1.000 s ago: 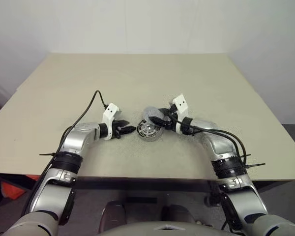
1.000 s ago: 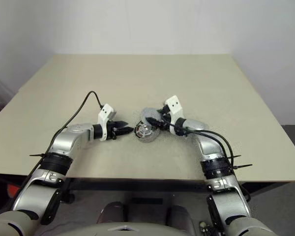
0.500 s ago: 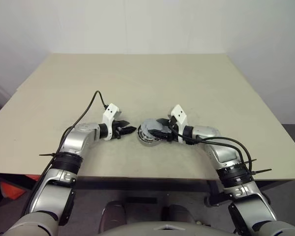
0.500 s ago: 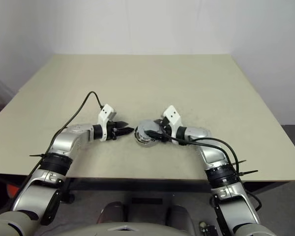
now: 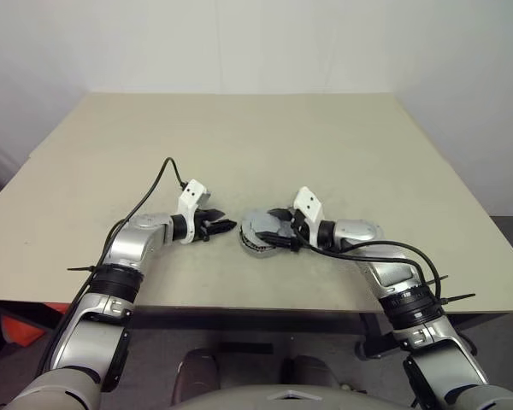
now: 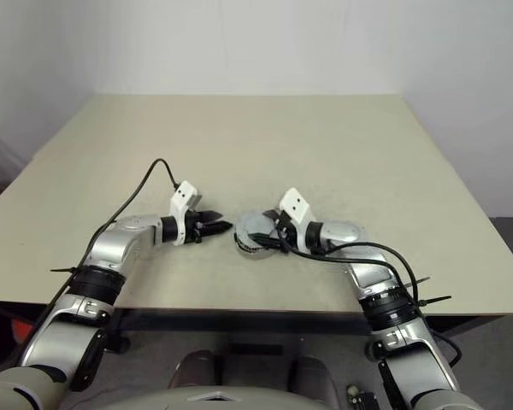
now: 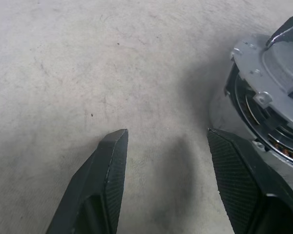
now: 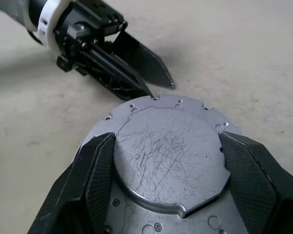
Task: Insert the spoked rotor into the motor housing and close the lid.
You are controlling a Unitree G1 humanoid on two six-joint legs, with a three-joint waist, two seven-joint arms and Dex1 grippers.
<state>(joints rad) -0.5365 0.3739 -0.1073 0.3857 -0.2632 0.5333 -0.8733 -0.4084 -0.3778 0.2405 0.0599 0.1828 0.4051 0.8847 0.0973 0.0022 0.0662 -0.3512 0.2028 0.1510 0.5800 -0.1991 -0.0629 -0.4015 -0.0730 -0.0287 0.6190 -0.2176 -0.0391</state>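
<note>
Gripping the lid (image 8: 168, 161) across its raised centre, your right gripper (image 8: 168, 168) holds it over the motor housing (image 7: 278, 146); your left gripper (image 7: 166, 161) stands open, empty, just beside.

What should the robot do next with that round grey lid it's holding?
Probably lower the lid flat and let go. The right gripper has its jaws around the lid's raised centre, and the lid sits tilted on the motor housing, with a gap showing copper windings. The left gripper waits open beside it.
</note>
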